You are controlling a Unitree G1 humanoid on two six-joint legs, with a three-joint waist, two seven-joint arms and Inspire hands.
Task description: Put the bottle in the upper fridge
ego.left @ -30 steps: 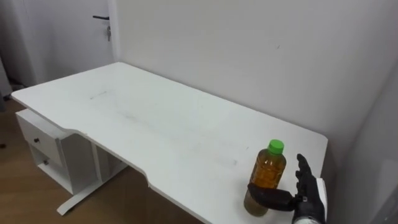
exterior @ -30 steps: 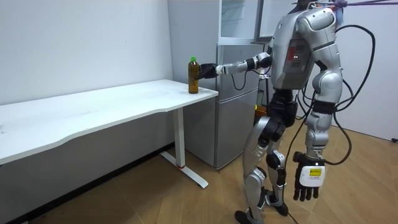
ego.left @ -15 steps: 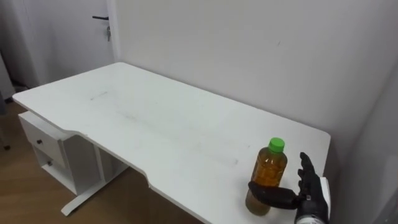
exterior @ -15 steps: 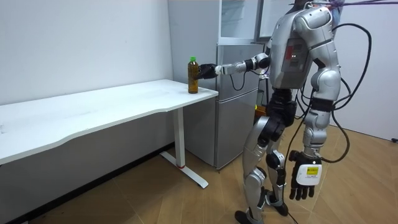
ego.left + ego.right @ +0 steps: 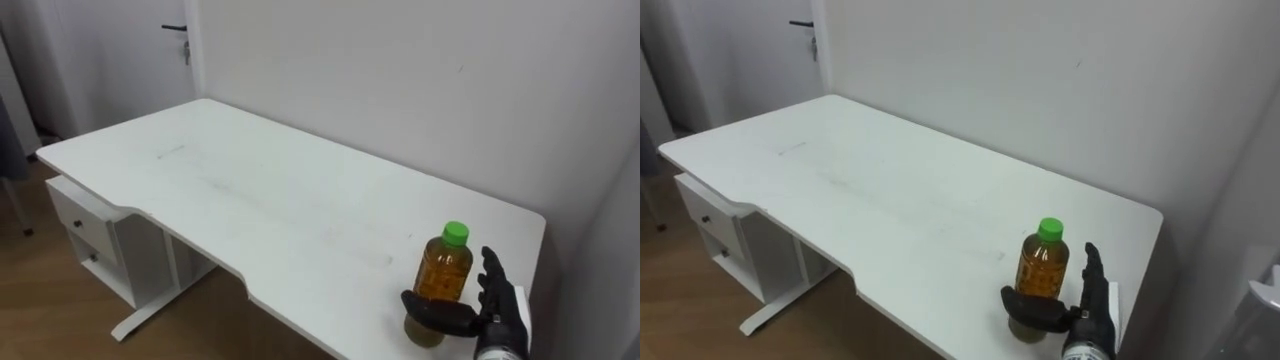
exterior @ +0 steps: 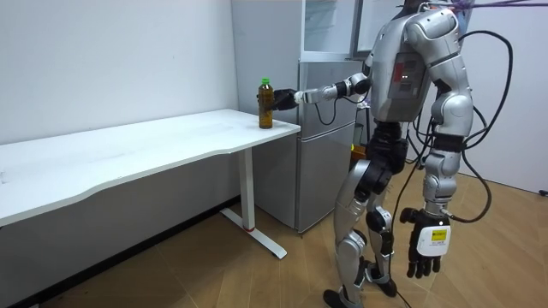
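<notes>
A bottle (image 5: pixel 445 282) of amber drink with a green cap stands upright near the right front corner of the white table (image 5: pixel 250 190). My right hand (image 5: pixel 502 312) is at its right side: the thumb lies across the bottle's lower front, and the fingers (image 5: pixel 490 275) stay straight beside it with a small gap. In the room view I stand by the table's end, with the right arm stretched out to the bottle (image 6: pixel 266 104). My left hand (image 6: pixel 425 248) hangs open by my leg.
A grey fridge (image 6: pixel 325 145) stands just past the table's end, with an upper compartment (image 6: pixel 330 26) above it. A white drawer unit (image 5: pixel 85 225) sits under the table's far left part. The wall runs close behind the table.
The eye view has shifted slightly, so the camera moved. The bottle and my right hand keep their pose. My hanging left arm swings a little.
</notes>
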